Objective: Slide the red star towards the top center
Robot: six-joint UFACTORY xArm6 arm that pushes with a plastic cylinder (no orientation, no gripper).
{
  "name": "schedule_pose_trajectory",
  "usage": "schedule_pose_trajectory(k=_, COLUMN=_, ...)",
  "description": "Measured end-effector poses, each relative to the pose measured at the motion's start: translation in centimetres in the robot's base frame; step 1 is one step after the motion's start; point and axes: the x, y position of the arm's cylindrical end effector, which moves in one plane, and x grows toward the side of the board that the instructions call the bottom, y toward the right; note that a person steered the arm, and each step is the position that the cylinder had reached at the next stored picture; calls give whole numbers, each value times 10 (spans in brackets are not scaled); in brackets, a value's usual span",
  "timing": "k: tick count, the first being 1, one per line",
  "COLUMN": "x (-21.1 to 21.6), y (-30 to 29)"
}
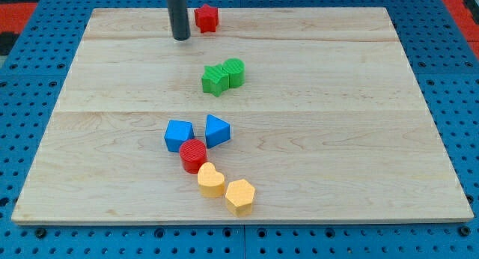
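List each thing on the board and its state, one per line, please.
Tip: on the board, left of the red star, small gap.
Red star: near the top edge, alone.
Green blocks: two, touching.
Blue cube: touching the red cylinder.
Blue triangle: beside the red cylinder.
Red cylinder: upright.
Yellow heart: touching the yellow hexagon.
Yellow hexagon: near the bottom edge.
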Motion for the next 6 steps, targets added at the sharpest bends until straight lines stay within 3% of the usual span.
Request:
schedule_pose_trajectory(k=2, x=-38, y=-1)
schedule_pose_trajectory(k=3, x=-48, y=26)
schedule_pose_trajectory(k=5, x=-54, y=76)
schedule_pose_trajectory(k=6, x=-51, y=69)
